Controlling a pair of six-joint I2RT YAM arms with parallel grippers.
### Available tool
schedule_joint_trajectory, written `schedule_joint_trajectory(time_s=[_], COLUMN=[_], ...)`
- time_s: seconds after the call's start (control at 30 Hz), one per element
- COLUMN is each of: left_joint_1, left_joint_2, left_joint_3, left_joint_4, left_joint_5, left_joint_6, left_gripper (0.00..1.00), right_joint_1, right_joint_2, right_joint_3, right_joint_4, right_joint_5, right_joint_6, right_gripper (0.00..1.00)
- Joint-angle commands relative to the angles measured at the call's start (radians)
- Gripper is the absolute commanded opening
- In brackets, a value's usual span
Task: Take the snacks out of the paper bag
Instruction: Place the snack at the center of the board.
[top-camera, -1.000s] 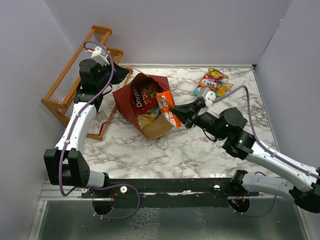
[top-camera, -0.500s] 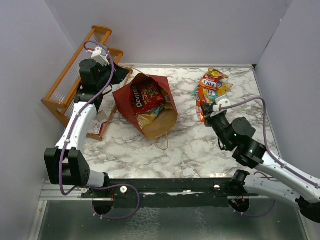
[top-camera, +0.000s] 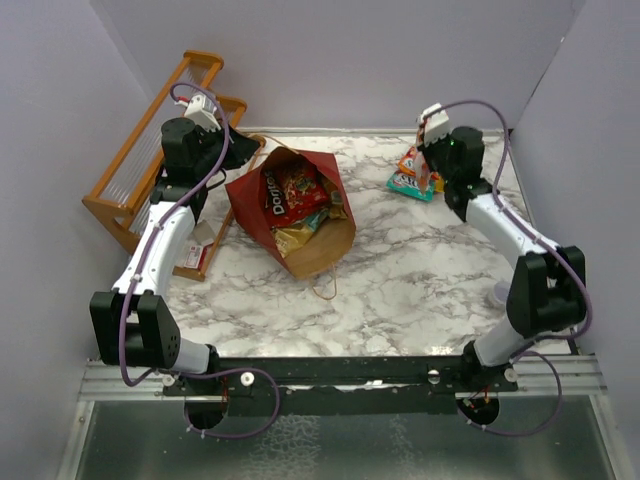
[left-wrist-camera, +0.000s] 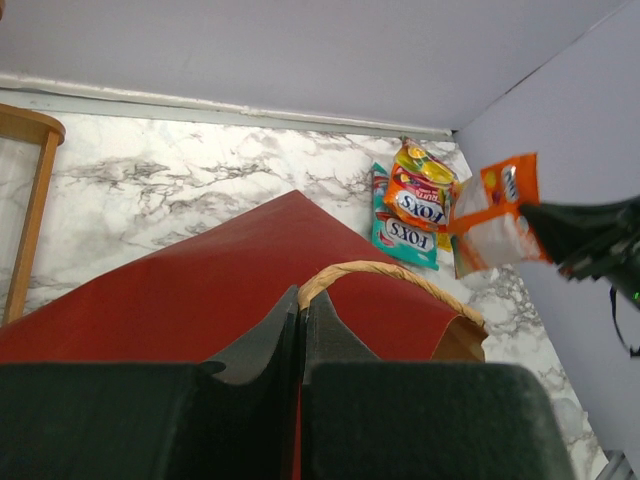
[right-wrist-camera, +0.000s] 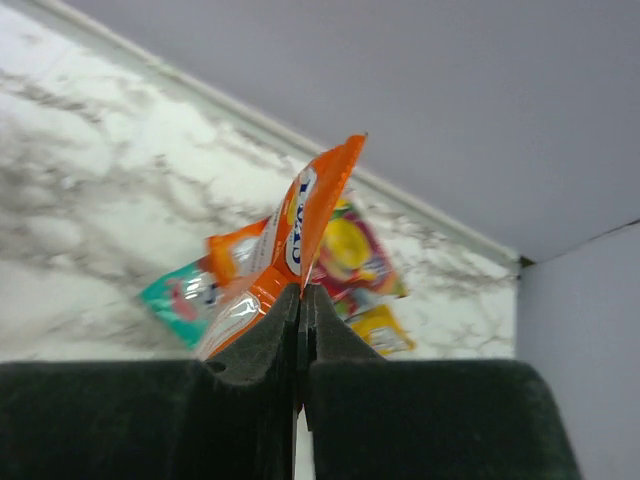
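Over the far right corner, my right gripper (right-wrist-camera: 301, 297) pinches a glossy orange packet (right-wrist-camera: 300, 225) by its crimped edge, above the teal packet (top-camera: 408, 181) and red-yellow packets (left-wrist-camera: 418, 195), presumably to drop it there. Far left, my left gripper (left-wrist-camera: 301, 305) clamps the paper bag's twisted cord handle, steadying it, I'd judge. The crinkly Doritos chip bag (top-camera: 288, 190) lies inside.

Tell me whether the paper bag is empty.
Not empty: the paper bag lies open with a Doritos bag and a gold packet inside.
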Motion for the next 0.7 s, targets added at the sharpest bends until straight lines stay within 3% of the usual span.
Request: schedule_joint_trajectory(time_s=[0.0, 0.2, 0.3, 0.5, 0.67], left_joint_1=[0.004, 0.004, 0.004, 0.004, 0.004], left_joint_2=[0.030, 0.056, 0.066, 0.067, 0.067], left_joint_3=[0.017, 0.027, 0.036, 0.043, 0.036], left_joint_4=[-0.004, -0.011, -0.020, -0.029, -0.019], left_joint_5=[0.009, 0.027, 0.038, 0.038, 0.043], left_joint_6=[0.003, -0.004, -0.006, 0.001, -0.011], left_gripper=[0.00, 0.00, 0.00, 0.00, 0.00], right_joint_1=[-0.120, -0.188, -0.188, -0.144, -0.105], right_joint_2=[0.094, 0.318, 0.389, 0.370, 0.393], right_joint_3=[0.244, 0.488, 0.534, 0.270, 0.163], right_joint_4=[0.043, -0.045, -0.127, -0.034, -0.029], right_joint_5=[-0.181, -0.269, -0.346, -0.361, -0.305], right_joint_6=[-0.160, -0.553, -0.621, -0.685, -0.716], right_gripper=[0.01, 0.01, 0.01, 0.01, 0.01])
